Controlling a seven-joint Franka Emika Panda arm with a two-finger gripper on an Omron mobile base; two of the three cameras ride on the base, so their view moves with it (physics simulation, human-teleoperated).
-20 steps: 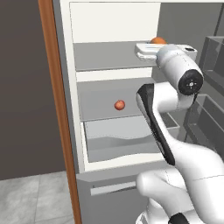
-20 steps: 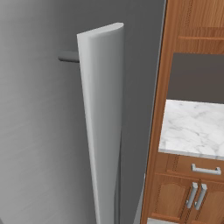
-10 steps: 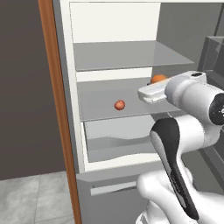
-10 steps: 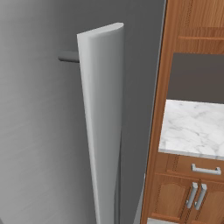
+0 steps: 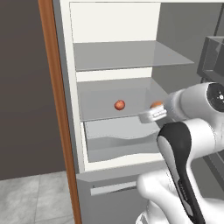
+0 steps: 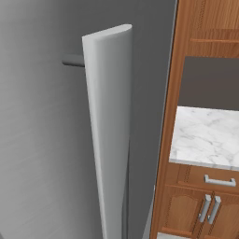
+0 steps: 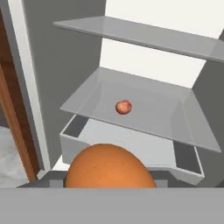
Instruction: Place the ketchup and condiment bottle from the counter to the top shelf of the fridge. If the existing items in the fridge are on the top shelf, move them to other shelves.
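Gripper (image 5: 153, 114) closed on the orange fruit (image 5: 156, 105) — held just in front of the right edge of the lower shelf (image 5: 100, 103) of the open fridge (image 5: 70, 83). Big and round at the bottom of the hand view, that same orange fruit (image 7: 109, 168). Pinkish-red fruit (image 5: 119, 105) resting alone on the lower shelf, near the middle. Top shelf (image 5: 127, 54) above it — flat and grey. Grey drawer (image 5: 118, 140) under the lower shelf. Marbled counter (image 6: 205, 137) over brown cabinets, seen past the fridge door (image 6: 109, 130).
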